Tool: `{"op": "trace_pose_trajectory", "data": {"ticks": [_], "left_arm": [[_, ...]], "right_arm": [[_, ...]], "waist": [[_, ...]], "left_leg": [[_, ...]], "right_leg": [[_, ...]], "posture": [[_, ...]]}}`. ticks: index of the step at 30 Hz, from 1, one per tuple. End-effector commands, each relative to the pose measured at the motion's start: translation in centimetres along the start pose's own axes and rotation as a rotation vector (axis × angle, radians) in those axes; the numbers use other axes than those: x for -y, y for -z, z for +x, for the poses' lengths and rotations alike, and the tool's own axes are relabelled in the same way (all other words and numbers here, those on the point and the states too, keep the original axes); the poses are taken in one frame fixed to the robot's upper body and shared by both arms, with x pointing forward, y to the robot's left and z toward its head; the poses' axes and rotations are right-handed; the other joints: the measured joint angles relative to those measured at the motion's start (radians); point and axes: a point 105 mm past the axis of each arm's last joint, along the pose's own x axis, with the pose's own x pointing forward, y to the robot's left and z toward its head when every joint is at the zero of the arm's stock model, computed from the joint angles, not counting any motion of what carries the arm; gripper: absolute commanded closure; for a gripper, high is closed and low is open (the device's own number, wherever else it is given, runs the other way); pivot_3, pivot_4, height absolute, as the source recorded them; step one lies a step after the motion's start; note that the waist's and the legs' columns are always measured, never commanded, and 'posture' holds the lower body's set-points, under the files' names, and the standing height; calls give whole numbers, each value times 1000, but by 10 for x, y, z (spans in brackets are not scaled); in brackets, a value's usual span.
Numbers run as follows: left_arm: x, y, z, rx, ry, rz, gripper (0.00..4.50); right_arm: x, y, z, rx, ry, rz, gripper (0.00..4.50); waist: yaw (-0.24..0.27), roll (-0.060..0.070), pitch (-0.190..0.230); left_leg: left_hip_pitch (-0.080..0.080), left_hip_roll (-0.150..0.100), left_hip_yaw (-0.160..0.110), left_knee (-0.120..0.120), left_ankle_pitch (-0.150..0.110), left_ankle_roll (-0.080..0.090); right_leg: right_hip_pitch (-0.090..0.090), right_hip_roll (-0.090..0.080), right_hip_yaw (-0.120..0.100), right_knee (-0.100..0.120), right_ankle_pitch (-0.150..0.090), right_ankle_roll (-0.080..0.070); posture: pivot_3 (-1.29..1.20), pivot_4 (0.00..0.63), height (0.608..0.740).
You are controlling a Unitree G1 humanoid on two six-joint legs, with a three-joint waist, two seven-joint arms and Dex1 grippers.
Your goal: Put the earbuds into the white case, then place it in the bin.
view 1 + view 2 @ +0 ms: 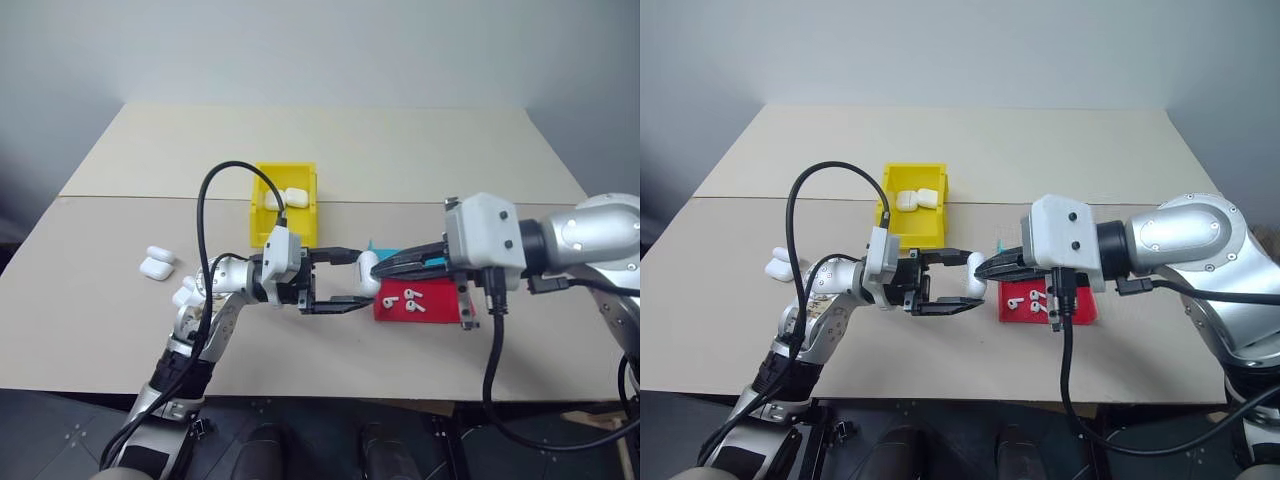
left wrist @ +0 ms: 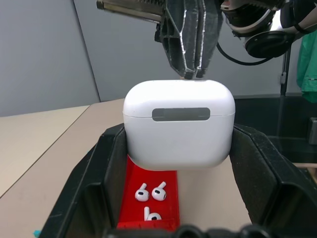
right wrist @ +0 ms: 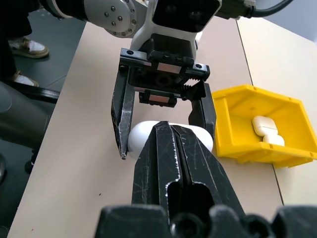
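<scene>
Holding the white case (image 2: 178, 124) pinched in my left pincer (image 1: 335, 280) above the pale bench (image 1: 400, 150), I have my right pincer (image 3: 171, 136), pressed together, with its tips at the lid. Below it, three earbuds (image 2: 151, 192) lie in a red tray (image 1: 440, 308) on the bench, the yellow bin (image 1: 262, 215) with two cases in it stands just behind my left wrist, and spare cases (image 1: 157, 262) lie well off to my left. Grey wall rises behind the bench's far edge.
</scene>
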Motion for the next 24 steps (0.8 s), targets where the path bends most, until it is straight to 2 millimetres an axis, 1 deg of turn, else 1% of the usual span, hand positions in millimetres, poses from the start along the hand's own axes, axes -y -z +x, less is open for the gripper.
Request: {"op": "trace_pose_trajectory", "data": {"ticks": [1, 3, 5, 6, 8, 10, 11, 13, 14, 16, 18, 21, 24], "left_arm": [[-4, -21, 0, 55, -15, 81, 1710], [-13, -26, -2, 65, -76, 100, 1710], [-25, -34, -5, 79, -168, 117, 1710], [-37, -39, -7, 75, -257, 138, 1710], [-69, -41, -13, -8, -480, 203, 1710], [-96, -36, -21, -112, -663, 238, 1710], [-116, -31, -28, -185, -790, 247, 1710], [-144, -28, -43, -242, -981, 197, 1710], [-150, -26, -48, -280, -1026, 174, 1710], [-156, -22, -52, -318, -1087, 115, 1710], [-159, -11, -56, -453, -1115, 106, 1710], [-162, 1, -65, -531, -1201, 44, 1710], [-157, 14, -63, -582, -1164, -13, 1710]], "right_arm": [[20, -20, -26, 74, 119, -27, 4464], [27, -23, -36, 97, 168, -14, 4464], [29, -20, -41, 86, 208, -1, 4464], [31, -16, -43, 73, 238, 10, 4464], [32, -7, -46, 58, 300, 51, 4464], [30, -2, -46, 56, 330, 83, 4464], [28, 1, -45, 58, 337, 99, 4464], [22, 8, -40, 57, 336, 126, 4464], [20, 11, -38, 56, 334, 137, 4464], [18, 14, -34, 57, 337, 157, 4464], [19, 16, -31, 50, 342, 166, 4464], [19, 21, -30, 29, 350, 166, 4464], [20, 26, -29, 10, 356, 175, 4464]], "waist": [[1, 0, 0], [1, 0, 0], [1, 0, 0], [1, 0, 0], [5, -1, 0], [7, -1, 0], [8, -1, 0], [12, -1, 0], [13, -1, 0], [5, -1, 0], [2, -1, 0], [2, -1, 0], [2, -1, 0]], "left_leg": [[0, 0, 0, 0, 0, 0], [0, 0, 0, 0, 0, 0], [0, 0, 0, 0, 0, 0], [0, 0, 0, 0, 0, 0], [0, 0, 0, 0, 0, 0], [0, 0, 0, 1, 0, 0], [0, -1, 0, 1, 0, 0], [0, -1, 0, 1, 0, 0], [0, -1, 0, 1, 0, 0], [-1, -1, 0, 0, 0, 0], [-2, -1, 0, 0, 0, 0], [-2, -1, 0, 0, 0, 0], [-1, -1, 0, 0, 0, 0]], "right_leg": [[0, 0, 0, 0, 0, 0], [0, 0, 0, 0, 0, 0], [0, 0, 0, 0, 0, 0], [0, 0, 0, 0, 0, 0], [0, 0, 0, 0, 0, 0], [1, 0, 0, 0, 0, 1], [1, 0, 0, 0, 1, 1], [1, 0, 0, 0, 1, 2], [1, 0, 0, -1, 1, 2], [0, 0, 0, -1, 1, 2], [-1, 0, 0, -1, 1, 2], [-1, 0, 0, -1, 1, 2], [-1, 0, 0, -1, 1, 2]], "posture": [[0, 150, 740], [0, 150, 740], [0, 150, 740], [0, 150, 740], [0, 150, 740], [0, 150, 740], [0, 150, 740], [0, 150, 740], [0, 150, 740], [0, 150, 740], [0, 150, 740], [0, 150, 740], [0, 150, 740]]}}
